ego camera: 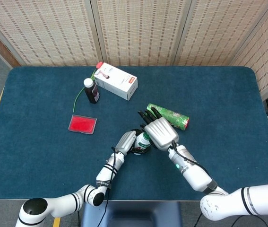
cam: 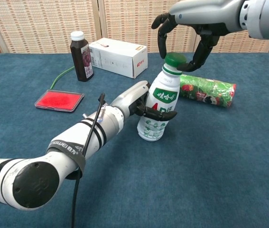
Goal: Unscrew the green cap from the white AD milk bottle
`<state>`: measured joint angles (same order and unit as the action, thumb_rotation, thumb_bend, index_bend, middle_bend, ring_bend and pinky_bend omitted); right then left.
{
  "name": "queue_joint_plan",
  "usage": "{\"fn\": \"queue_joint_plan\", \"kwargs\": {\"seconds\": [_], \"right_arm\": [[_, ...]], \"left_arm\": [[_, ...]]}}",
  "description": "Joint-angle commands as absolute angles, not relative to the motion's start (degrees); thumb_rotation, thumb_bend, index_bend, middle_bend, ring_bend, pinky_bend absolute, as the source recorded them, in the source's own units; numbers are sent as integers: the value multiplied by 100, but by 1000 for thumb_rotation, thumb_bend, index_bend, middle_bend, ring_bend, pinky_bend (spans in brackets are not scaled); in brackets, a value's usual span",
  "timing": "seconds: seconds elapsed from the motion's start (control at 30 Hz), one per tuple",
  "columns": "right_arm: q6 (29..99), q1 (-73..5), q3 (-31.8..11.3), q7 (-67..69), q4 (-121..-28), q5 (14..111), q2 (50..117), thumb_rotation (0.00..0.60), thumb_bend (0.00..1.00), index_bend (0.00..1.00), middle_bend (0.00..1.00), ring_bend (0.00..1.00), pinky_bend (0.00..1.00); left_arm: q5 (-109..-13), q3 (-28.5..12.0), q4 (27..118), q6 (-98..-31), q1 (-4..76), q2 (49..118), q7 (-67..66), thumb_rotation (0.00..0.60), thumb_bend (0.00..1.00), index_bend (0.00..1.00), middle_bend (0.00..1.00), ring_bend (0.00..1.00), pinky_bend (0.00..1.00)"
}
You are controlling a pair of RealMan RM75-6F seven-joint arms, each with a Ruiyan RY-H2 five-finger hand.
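Mid-table, left hand [cam: 141,102] grips the bottle [cam: 159,108]; right hand [cam: 184,33] fingers pinch its green cap [cam: 174,60].

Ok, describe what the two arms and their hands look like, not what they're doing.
Both arms have glossy white-and-silver shells with black bands at the joints. The left arm carries a black strap printed with white lettering and a thin black cable along it. The left hand and right hand have silver backs and black fingers. A small green light shows on the right forearm.

Glossy plastic bottle [cam: 159,110] — matt, felt-like table cloth [cam: 229,161].
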<state>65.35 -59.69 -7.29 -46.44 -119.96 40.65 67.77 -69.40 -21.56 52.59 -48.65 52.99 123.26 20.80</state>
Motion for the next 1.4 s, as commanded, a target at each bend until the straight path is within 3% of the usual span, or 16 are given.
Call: {"fn": "queue_joint_plan", "kwargs": {"seconds": [0.03,0.33,0.5,0.67,0.77,0.9,1.0,1.1,1.17,1.4], "right_arm": [[6545,-5957,-746,-4612,-11997,4082,6762,600,274,507,0,0,0],[6663,-5798,-817,-4390,-11973,4237,6543,600,274,510,0,0,0],[6639,-5554,-432,-4485,-11720,4279,6405,600,274,510,0,0,0],[6393,-5210,-5,-4249,-11243,4500,6456,600,274,510,0,0,0],[6242,-5038,197,-4104,-10938,4744,6574,600,273,508,0,0,0],[6008,-4884,376,-3977,-10467,4925,6885,600,274,474,0,0,0],[5862,-4817,425,-3919,-10180,4975,7127,600,274,408,0,0,0],[5783,-4782,469,-3972,-9988,5040,7294,600,274,275,0,0,0],[5758,-4769,485,-4041,-9917,5059,7372,600,274,205,0,0,0],[5756,-4732,433,-4146,-9966,5067,7421,600,274,60,0,0,0]], "left_arm": [[-6944,-2157,5257,-4868,5299,12326,2086,600,750,817,877,462,206],[-6939,-2169,5206,-4892,5260,12298,2160,600,746,817,875,462,204],[-7085,-2069,5284,-5109,5119,12247,2334,600,723,814,853,453,201],[-7259,-1942,5377,-5197,5038,12161,2519,600,699,756,782,365,153],[-7327,-1875,5450,-5229,4991,12104,2584,600,659,657,704,302,120],[-7409,-1737,5587,-5173,4919,12031,2749,600,576,439,553,195,85],[-7431,-1667,5655,-5094,4899,11989,2779,600,540,246,423,108,57],[-7333,-1707,5727,-4937,4914,11925,2762,600,494,42,260,17,26],[-7250,-1763,5754,-4879,4912,11900,2760,600,467,0,179,0,14],[-7171,-1849,5752,-4828,4873,11880,2971,600,420,0,14,0,1]]}}
